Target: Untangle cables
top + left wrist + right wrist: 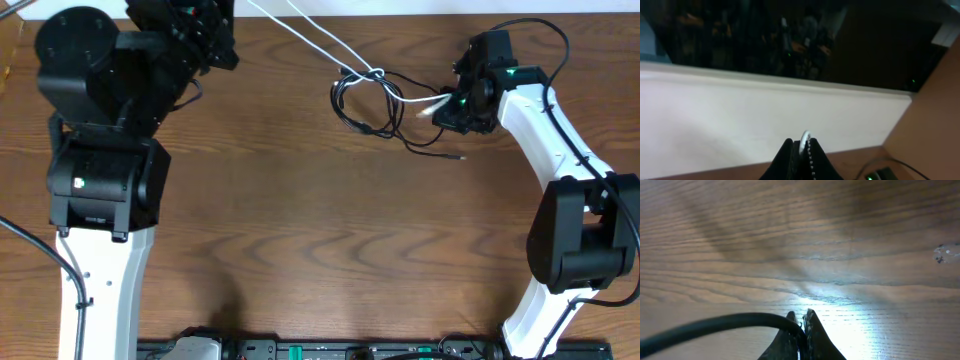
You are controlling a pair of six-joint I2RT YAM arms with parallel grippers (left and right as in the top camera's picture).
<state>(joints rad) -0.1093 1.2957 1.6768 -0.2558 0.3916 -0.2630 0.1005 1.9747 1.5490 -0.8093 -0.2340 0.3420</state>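
Jaws closed tight: left gripper [801, 142] on white cable [805, 134], right gripper [801, 314] on black cable [715, 324].

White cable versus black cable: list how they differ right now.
1. The white cable runs in taut, nearly straight lines; the black cable lies in loose loops on the table.
2. The white cable is pinched in the shut left gripper; the black cable enters the shut right gripper.
Shared: both are thin, and they cross in one tangle close to the right gripper.
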